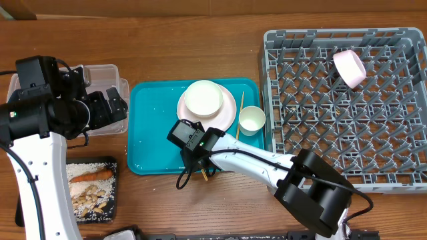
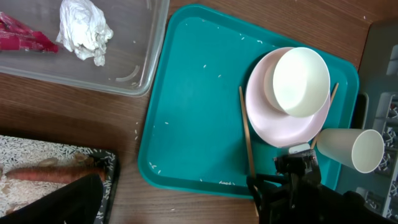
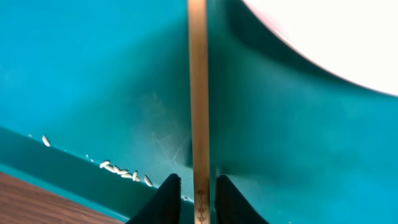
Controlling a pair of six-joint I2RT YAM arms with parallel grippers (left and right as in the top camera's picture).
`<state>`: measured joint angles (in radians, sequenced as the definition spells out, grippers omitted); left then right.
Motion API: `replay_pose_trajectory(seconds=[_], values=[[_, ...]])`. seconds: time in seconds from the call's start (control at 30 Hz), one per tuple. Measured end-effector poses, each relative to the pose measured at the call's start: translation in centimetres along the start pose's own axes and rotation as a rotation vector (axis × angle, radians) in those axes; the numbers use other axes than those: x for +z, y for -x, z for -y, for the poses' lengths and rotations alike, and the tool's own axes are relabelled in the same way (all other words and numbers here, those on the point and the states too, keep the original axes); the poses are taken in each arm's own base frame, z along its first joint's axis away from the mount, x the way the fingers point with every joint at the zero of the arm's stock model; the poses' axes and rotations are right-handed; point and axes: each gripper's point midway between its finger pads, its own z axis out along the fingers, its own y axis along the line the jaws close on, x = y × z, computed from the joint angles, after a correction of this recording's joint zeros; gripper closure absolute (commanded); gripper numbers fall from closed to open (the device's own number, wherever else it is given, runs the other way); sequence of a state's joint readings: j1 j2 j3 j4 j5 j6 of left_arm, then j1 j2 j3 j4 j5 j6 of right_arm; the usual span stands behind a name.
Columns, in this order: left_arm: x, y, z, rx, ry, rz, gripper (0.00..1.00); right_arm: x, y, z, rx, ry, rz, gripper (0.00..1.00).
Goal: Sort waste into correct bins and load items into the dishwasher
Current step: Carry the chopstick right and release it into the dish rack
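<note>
The thin wooden chopstick (image 3: 198,93) ran straight ahead from the right hand (image 3: 198,183), whose fingers stood narrowly apart astride its near end, unclamped.

Bright, even light, soft shadows; right wrist close-up is blurred, its plate (image 3: 323,37) glaring white.

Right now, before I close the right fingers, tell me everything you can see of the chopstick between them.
The chopstick is a thin, straight stick, light tan, wood or bamboo by its look, unbroken. It leans on the teal tray's rim beside the pink plate, one end jutting out past the lip. Whether it touches the plate is unclear. The right gripper straddles that end, fingers on each side with slim gaps showing, so it does not look clamped.
</note>
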<state>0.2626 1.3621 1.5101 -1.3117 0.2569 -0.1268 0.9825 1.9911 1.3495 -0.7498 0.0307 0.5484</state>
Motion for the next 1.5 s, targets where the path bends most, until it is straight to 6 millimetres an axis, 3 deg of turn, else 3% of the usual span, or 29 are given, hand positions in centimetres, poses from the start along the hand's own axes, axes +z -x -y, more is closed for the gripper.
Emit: replay_pose_trajectory(seconds=[0.2, 0.33, 0.67, 0.8, 1.0, 1.1, 1.27, 1.43, 1.5], values=[[0.0, 0.0, 0.0, 0.0, 0.0, 0.0, 0.0, 0.0, -0.2, 0.0, 0.001, 0.002, -0.009, 0.88], [0.0, 0.0, 0.0, 0.0, 0.0, 0.0, 0.0, 0.0, -0.4, 0.1, -0.001, 0.0, -0.016, 0.96], [0.0, 0.0, 0.0, 0.0, 0.0, 0.0, 0.0, -1.0, -0.9, 0.1, -0.001, -0.012, -0.066, 0.96], [0.0, 0.0, 0.0, 0.0, 0.0, 0.0, 0.0, -3.2, 0.1, -0.7, -0.002, 0.0, -0.057, 0.96], [0.0, 0.0, 0.0, 0.0, 0.0, 0.0, 0.0, -10.4, 2.0, -2.3, -0.04, 0.08, 0.027, 0.96], [0.0, 0.0, 0.0, 0.0, 0.0, 0.0, 0.0, -13.9, 1.9, -1.8, -0.048, 0.1, 0.058, 0.96], [0.0, 0.0, 0.0, 0.0, 0.0, 0.0, 0.0, -17.4, 1.1, 3.5, 0.035, 0.031, 0.031, 0.96], [0.0, 0.0, 0.0, 0.0, 0.0, 0.0, 0.0, -18.1, 1.5, 11.8, 0.201, -0.097, -0.027, 0.96], [0.0, 0.0, 0.0, 0.0, 0.0, 0.0, 0.0, -18.3, 1.4, 13.7, 0.245, -0.117, -0.044, 0.96]])
